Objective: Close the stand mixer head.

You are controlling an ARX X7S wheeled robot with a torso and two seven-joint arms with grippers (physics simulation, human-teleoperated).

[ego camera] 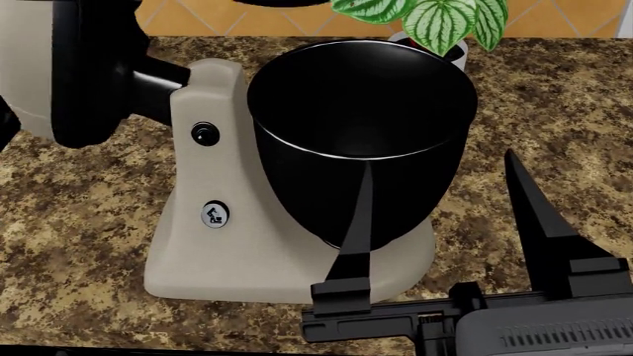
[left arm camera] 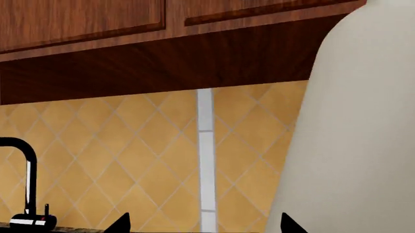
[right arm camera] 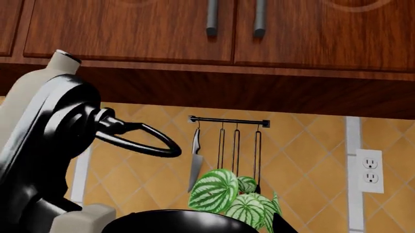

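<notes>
The stand mixer head (ego camera: 30, 67) is tilted up and back at the head view's top left. It is a cream housing with a black front band (ego camera: 94, 74), joined by a black neck to the beige column (ego camera: 203, 104). In the right wrist view the head (right arm camera: 29, 92) rears up, its black beater (right arm camera: 133, 138) pointing out over the black bowl (right arm camera: 175, 222). The cream housing (left arm camera: 363, 136) fills one side of the left wrist view, and my open, empty left gripper (left arm camera: 206, 224) has one fingertip (left arm camera: 290, 224) in front of it. My right gripper (ego camera: 438, 159) is open and empty in front of the bowl (ego camera: 361, 111).
A granite counter (ego camera: 79, 222) carries the mixer base (ego camera: 257, 259) with its two knobs. A green-leaved plant (ego camera: 425, 18) stands behind the bowl. A black faucet (left arm camera: 26, 165), a utensil rail with a knife (right arm camera: 227, 121), a wall outlet (right arm camera: 368, 167) and overhead wood cabinets (right arm camera: 129, 29) line the wall.
</notes>
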